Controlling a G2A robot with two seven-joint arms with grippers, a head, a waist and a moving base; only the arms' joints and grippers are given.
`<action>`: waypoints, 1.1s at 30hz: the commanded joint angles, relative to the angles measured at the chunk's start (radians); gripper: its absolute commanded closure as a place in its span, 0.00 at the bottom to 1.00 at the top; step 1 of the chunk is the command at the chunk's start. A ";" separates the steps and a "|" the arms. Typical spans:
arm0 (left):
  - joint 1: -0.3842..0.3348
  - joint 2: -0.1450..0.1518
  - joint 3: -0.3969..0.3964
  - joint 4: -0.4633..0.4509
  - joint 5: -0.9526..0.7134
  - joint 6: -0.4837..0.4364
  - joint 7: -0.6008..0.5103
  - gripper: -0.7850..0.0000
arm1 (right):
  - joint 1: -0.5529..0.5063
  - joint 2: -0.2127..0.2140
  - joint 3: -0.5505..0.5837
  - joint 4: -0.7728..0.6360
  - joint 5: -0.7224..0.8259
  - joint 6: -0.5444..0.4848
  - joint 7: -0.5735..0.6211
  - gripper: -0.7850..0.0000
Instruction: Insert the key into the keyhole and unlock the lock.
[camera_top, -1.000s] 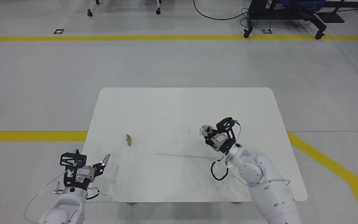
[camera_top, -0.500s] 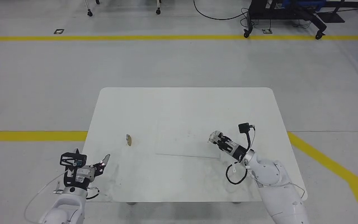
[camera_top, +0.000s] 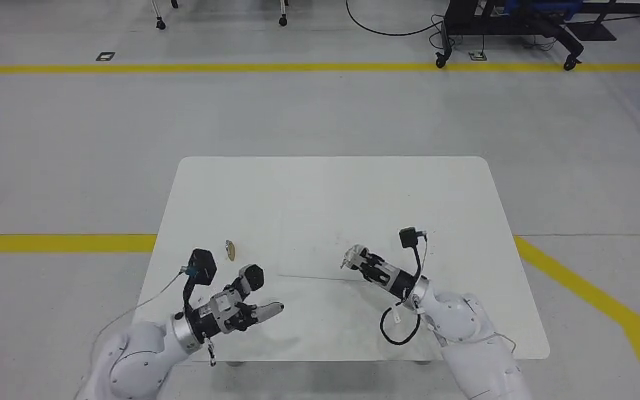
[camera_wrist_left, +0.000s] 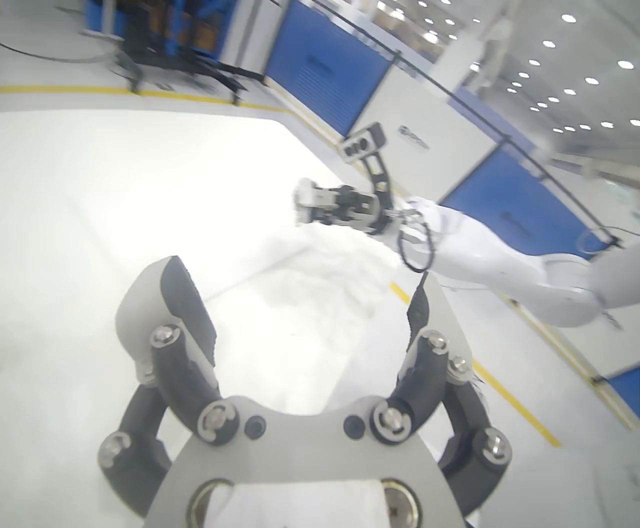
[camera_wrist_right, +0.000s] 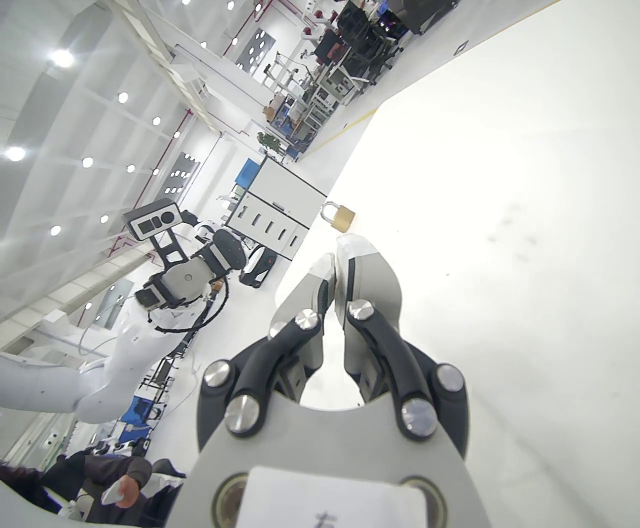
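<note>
A thin dark line crosses the white table between the two sets of fingers, ending just short of the right gripper. That gripper's fingers are pressed together; whether anything thin sits between them cannot be made out. The brass padlock lies ahead of those fingertips, apart from them. The left gripper has its fingers spread wide around nothing, with the padlock near but off to their side. Faint smudges mark the tabletop beside the right fingers. A white label on the right gripper's base is cut off at the edge, unreadable.
</note>
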 joint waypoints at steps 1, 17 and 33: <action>-0.089 -0.005 0.078 0.056 -0.148 0.045 -0.120 0.00 | -0.005 -0.001 -0.006 -0.012 0.066 -0.007 0.013 1.00; -0.396 -0.064 0.339 0.441 -0.444 0.029 -0.176 0.66 | 0.004 0.010 -0.024 -0.069 0.334 0.011 0.195 1.00; -0.427 -0.077 0.393 0.524 -0.466 -0.038 -0.174 0.72 | 0.045 -0.001 -0.090 0.016 0.292 0.035 0.140 1.00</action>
